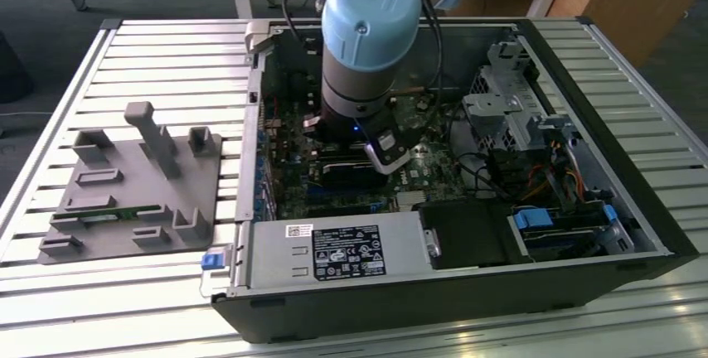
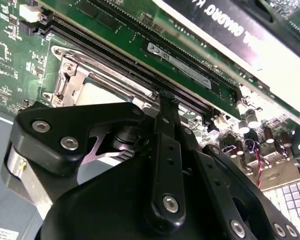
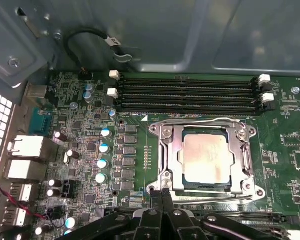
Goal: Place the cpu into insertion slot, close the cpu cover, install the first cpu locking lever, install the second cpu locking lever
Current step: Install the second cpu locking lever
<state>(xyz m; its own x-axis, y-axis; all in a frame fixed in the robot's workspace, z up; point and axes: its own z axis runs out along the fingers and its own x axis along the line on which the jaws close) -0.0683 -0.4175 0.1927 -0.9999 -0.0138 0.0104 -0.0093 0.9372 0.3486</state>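
The cpu point(image 3: 205, 158) is already sitting in the insertion slot point(image 3: 178, 186), and the cpu cover point(image 3: 170, 150) is folded down flat over it, its window framing the chip's dull metal top. So the first two steps look done, and the work in hand is the locking levers. In the first wrist view one thin lever point(image 3: 215, 200) runs along the near edge of the socket and another lever wire point(image 3: 200, 120) runs along the far edge, beside the memory slots point(image 3: 190, 92).

The gripper point(image 3: 161, 196) is right down at the corner of the socket frame, its tips drawn together into a narrow point with nothing visibly clamped between them. It looks like they're touching the end of the near lever, though the angle makes it hard to say whether that lever is fully hooked under its catch or not. The second wrist view shows the same pinched-together fingers point(image 2: 166, 107) poking at the socket edge by the memory slots.

In the exterior view the arm reaches straight down into the open computer case point(image 1: 619, 209), with the grey fixture tray point(image 1: 133, 200) sitting well apart on the exterior view's left.

Judging from this, a lever push calls for a steady sideways-and-down press so the wire tucks under its tab, without sliding off onto the board.
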